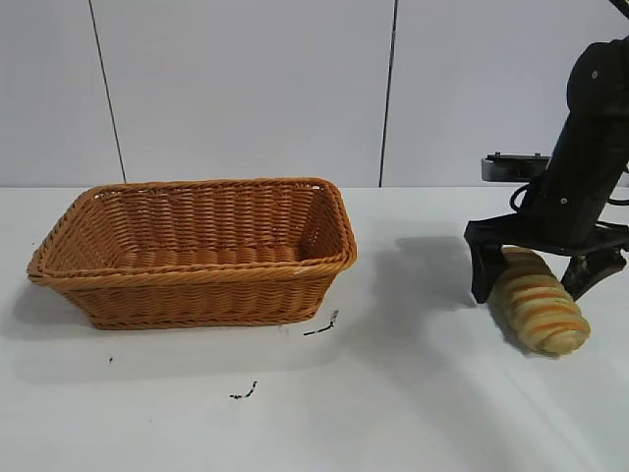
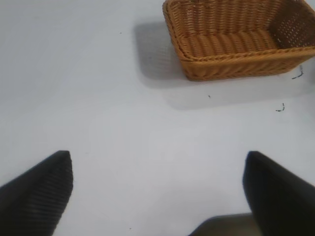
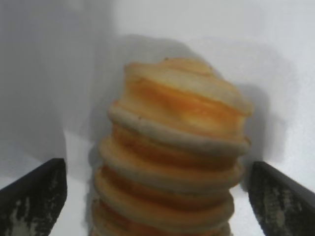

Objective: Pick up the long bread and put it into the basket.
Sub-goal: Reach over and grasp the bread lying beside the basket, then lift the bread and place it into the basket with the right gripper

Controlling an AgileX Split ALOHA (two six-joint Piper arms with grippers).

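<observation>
Two open fingers of my right gripper (image 1: 545,277) straddle the long bread (image 1: 539,303) on the white table (image 1: 393,393), spread wide with a gap on each side and holding nothing. I see the loaf lying well to the right of the basket (image 1: 197,251), its long axis running from under the wrist toward the table's front edge, crosswise to the finger gap. My left gripper (image 2: 157,191) hangs spread and empty over bare table short of the basket's near side, so I judge the right arm far nearer for the pick.
</observation>
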